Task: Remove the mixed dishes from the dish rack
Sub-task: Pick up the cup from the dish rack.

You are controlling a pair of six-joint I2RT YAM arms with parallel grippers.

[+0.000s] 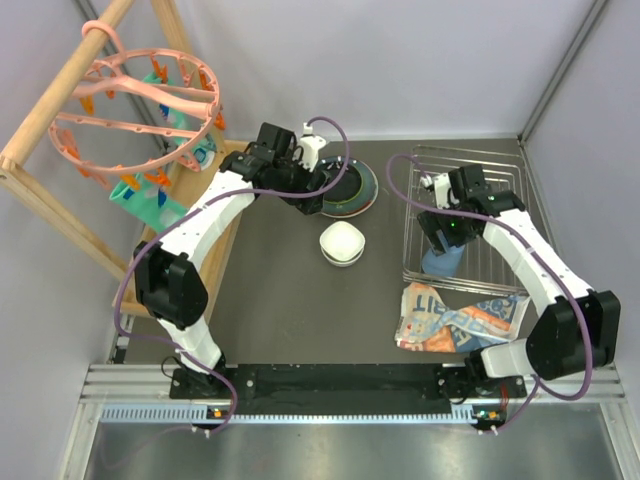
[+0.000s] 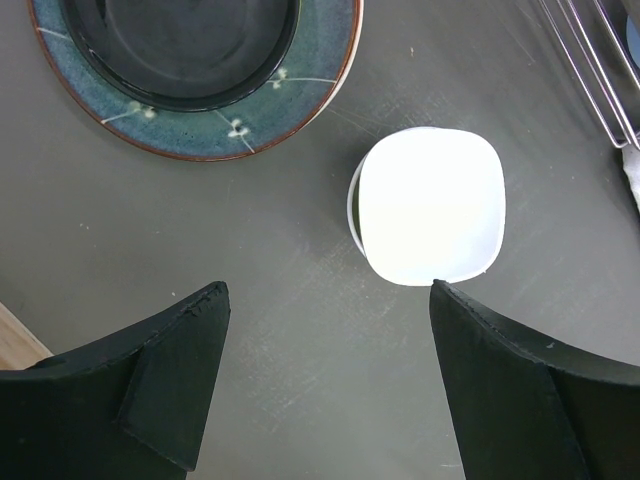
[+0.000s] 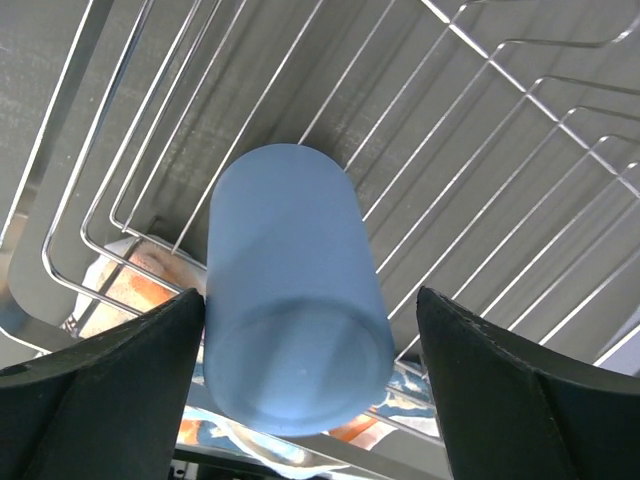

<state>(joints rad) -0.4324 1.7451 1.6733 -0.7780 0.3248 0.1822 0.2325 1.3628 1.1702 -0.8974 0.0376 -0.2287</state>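
The dish rack (image 1: 500, 170), a silver wire basket, stands at the right. A light blue cup (image 1: 443, 263) stands upside down in the near left corner. In the right wrist view the cup (image 3: 290, 300) is between the fingers of my right gripper (image 3: 310, 300). The left finger touches it and the right one stands off, so the gripper is open. A dark teal plate (image 1: 352, 190) and a small white bowl (image 1: 342, 243) rest on the table left of the rack. My left gripper (image 1: 308, 203) hovers open and empty beside the plate (image 2: 200, 110), with the bowl (image 2: 430, 205) just beyond its fingertips.
A printed orange-blue-white packet (image 1: 455, 320) lies at the rack's near edge and shows through the wires (image 3: 130, 270). A wooden frame with a pink ring of clips (image 1: 140, 110) leans at the far left. Grey walls close in the table.
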